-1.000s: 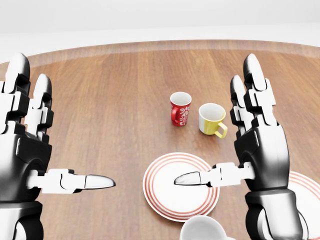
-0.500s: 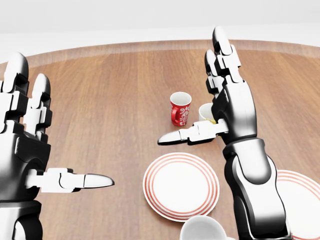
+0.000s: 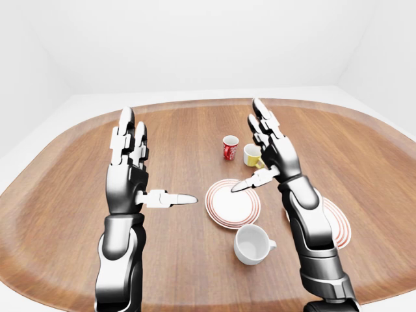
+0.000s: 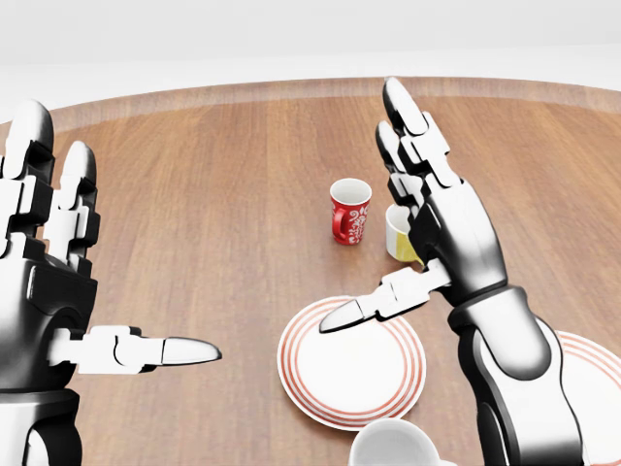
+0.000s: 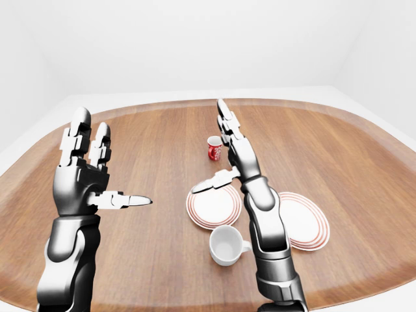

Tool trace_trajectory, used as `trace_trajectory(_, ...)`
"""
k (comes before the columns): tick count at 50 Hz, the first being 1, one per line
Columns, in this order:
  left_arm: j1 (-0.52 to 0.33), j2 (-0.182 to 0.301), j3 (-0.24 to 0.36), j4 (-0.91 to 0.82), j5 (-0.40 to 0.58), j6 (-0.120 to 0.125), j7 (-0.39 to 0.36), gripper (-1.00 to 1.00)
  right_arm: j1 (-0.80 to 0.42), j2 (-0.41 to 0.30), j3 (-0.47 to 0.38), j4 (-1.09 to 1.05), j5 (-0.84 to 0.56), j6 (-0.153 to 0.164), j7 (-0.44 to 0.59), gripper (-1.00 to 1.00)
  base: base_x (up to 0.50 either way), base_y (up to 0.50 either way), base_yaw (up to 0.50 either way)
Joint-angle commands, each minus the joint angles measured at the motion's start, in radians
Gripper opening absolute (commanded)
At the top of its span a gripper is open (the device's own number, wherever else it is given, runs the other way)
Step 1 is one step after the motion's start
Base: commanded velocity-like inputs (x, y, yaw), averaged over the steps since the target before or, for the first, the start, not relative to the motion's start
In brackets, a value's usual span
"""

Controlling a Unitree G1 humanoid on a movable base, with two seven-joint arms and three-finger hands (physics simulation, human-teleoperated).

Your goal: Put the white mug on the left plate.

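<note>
The white mug stands upright on the wooden table, just below the left plate, its handle pointing right. That plate is white with red rings and holds nothing. My right hand is open and raised. Its thumb hangs over the plate's top edge and its fingers point up beside the yellow mug. My left hand is open too, held up over bare table left of the plate. Neither hand touches the white mug.
A red patterned mug stands above the left plate, with the yellow mug to its right, partly hidden by my right hand in the head view. A second red-ringed plate lies to the right, behind my right forearm.
My right hand swung left and up from beside the plate, then came down a little; its thumb is now over the plate's top edge. The left hand has not moved.
</note>
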Motion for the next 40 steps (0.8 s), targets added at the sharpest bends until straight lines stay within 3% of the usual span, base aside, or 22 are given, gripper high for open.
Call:
trace_trajectory(1,-0.002,0.001,0.003,-0.002,-0.001,0.000,0.000,1.00,0.123,-0.030,0.039,-0.127,-0.176,0.000,0.120,1.00,0.00,0.00,0.00)
trace_trajectory(14,-0.006,0.002,0.005,-0.008,-0.002,0.000,0.001,1.00,0.201,-0.023,0.073,-0.274,-0.347,0.000,0.295,1.00,0.00,0.00,0.00)
trace_trajectory(40,-0.006,0.003,0.008,-0.009,-0.004,0.000,0.001,1.00,0.320,0.000,0.109,-0.387,-0.478,0.000,0.406,1.00,0.00,0.00,0.00)
